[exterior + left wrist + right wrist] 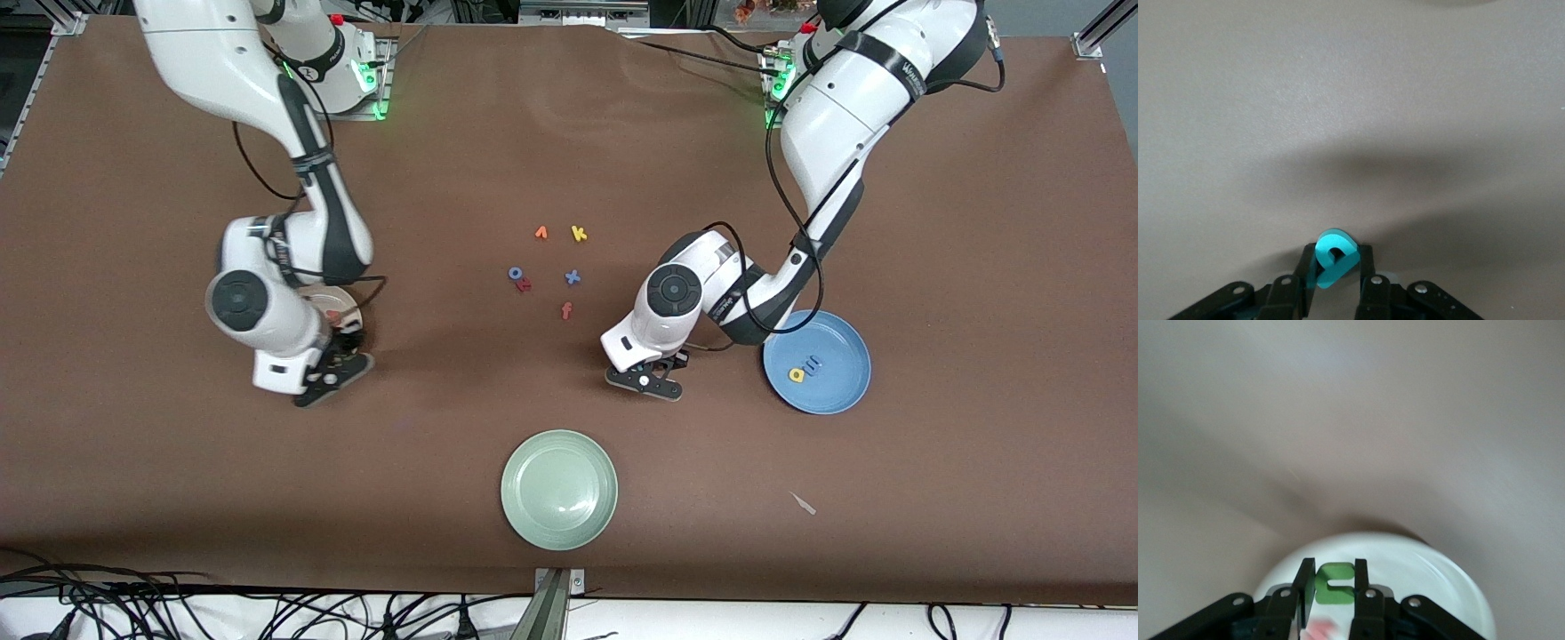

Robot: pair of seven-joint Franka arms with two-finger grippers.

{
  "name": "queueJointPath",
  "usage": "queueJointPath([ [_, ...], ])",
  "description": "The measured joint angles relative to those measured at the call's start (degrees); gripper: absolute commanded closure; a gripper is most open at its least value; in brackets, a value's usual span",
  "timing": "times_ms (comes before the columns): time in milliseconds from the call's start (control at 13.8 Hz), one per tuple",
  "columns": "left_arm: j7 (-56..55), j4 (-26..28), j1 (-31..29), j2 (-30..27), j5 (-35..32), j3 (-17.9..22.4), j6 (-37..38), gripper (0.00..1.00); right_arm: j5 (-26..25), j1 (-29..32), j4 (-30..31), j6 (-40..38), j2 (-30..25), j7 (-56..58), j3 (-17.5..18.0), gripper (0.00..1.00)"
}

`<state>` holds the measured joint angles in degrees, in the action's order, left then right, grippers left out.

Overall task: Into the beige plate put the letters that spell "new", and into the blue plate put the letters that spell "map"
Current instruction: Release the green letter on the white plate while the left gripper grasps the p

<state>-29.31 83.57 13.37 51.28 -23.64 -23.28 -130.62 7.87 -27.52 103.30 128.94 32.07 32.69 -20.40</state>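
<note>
Open tabletop [444, 373] lies between both arms down to the pale green plate [559, 489], obstructed only by the loose letter cluster [553, 267] midway between the arms, farther from the front camera.

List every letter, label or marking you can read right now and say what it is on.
"a": yellow foam letter in the round blue plate.
"k": yellow foam letter on the brown table.
"x": blue foam letter on the table.
"f": orange-red foam letter on the table.
"p" or "b": teal foam letter held in the left pincer.
Lettering on the left arm's black band: too small to read.
</note>
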Motion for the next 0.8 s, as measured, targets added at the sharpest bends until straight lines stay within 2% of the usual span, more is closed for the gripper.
queueJointPath([
  [218, 1.5, -0.8, -0.2, -0.2, 0.0, 0.1, 0.2, 0.81, 0.0, 0.5, 6.6, 0.6, -3.4, 4.7, -3.5, 0.72],
  [509, 4.8, -1.9, -1.8, -1.5, 0.0, 0.1, 4.1, 0.81, 0.0, 0.2, 16.0, 8.5, -6.6, 5.5, -3.6, 0.7],
  [727, 11.7, -2.5, -4.9, -4.1, 0.0, 0.0, 8.7, 0.81, 0.0, 0.2, 19.2, 12.7, -7.1, 7.0, -4.1, 0.66],
  [799, 14.5, -2.5, -6.3, -5.1, 0.0, -0.1, 10.4, 0.81, 0.0, 0.2, 19.4, 12.9, -7.2, 8.1, -4.6, 0.52],
])
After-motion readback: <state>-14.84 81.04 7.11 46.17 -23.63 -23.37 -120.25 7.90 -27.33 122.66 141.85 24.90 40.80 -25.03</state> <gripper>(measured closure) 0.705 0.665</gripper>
